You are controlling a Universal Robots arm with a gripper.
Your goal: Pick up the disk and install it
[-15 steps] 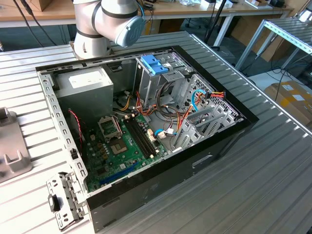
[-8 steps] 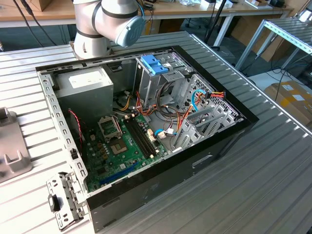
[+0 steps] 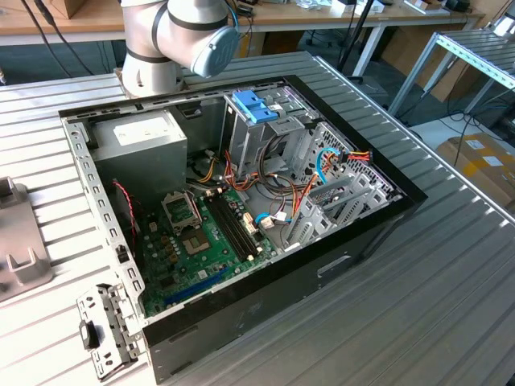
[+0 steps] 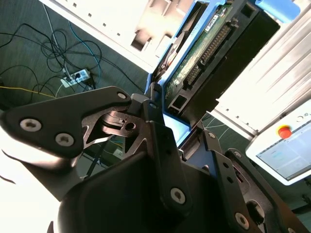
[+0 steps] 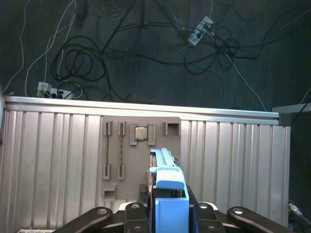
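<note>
First wrist view: my gripper [image 5: 170, 213] is clamped on the disk [image 5: 164, 167], by its blue frame; such a narrow pinch could let it twist or slip.

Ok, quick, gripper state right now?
The gripper is closed, holding the disk by its blue carrier.

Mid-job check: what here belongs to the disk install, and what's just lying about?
Job: disk, clamped in the end effector; open computer case; its drive cage.
Lying about: loose metal bracket beside the case; processor chip on grey plate; floor power strip.
</note>
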